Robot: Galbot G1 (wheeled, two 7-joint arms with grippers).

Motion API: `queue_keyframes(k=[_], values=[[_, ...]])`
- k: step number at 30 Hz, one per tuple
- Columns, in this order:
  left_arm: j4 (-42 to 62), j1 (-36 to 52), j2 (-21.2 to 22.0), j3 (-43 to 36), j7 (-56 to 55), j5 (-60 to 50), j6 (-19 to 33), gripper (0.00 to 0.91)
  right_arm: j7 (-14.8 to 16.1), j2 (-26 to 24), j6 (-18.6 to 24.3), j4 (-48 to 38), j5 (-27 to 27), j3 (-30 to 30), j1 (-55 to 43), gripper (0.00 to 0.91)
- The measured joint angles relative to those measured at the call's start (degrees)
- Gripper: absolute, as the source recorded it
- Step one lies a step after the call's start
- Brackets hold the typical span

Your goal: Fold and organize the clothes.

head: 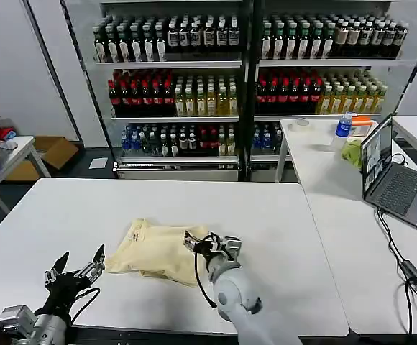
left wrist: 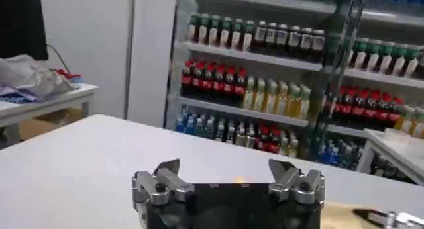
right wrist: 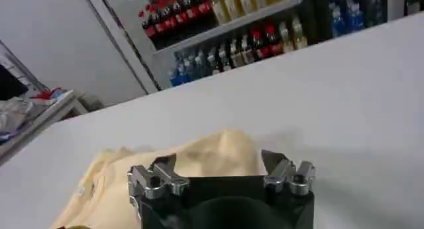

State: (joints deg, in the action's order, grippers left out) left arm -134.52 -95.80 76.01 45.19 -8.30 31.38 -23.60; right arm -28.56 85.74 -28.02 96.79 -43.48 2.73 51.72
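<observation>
Right gripper (head: 210, 245) hangs wide at the right edge of the shirt (head: 158, 251), bunched mid-tabletop (head: 65, 208) toward the near edge; left gripper (head: 75, 269) waits wide near the near-left corner; it looks light, limp, so I'd pinch an outer hem.

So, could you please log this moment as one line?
T-shirt: folded on white table | right gripper: open, over its right edge | left gripper: open, clear, near-left

left gripper (head: 78, 267) spread, right gripper (head: 210, 245) spread – only the right low
</observation>
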Motion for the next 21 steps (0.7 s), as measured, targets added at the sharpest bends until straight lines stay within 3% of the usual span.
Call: queue_keyframes(k=[2, 4, 21], values=[[-0.28, -0.42, 0.02, 0.15, 0.01, -0.09, 0.02, 0.907, -0.40, 1.05, 0.16, -1.49, -0.58, 0.00, -0.44, 0.101], [-0.46, -0.77, 0.03, 0.34, 0.01, -0.11, 0.05, 0.907, -0.71, 1.70, 0.44, -2.68, -1.09, -0.08, -0.71, 0.010], [-1.25, -1.51, 0.05, 0.20, 0.05, -0.29, 0.01, 0.907, -0.65, 1.80, 0.07, -7.64, -2.29, -2.68, -3.66, 0.000]])
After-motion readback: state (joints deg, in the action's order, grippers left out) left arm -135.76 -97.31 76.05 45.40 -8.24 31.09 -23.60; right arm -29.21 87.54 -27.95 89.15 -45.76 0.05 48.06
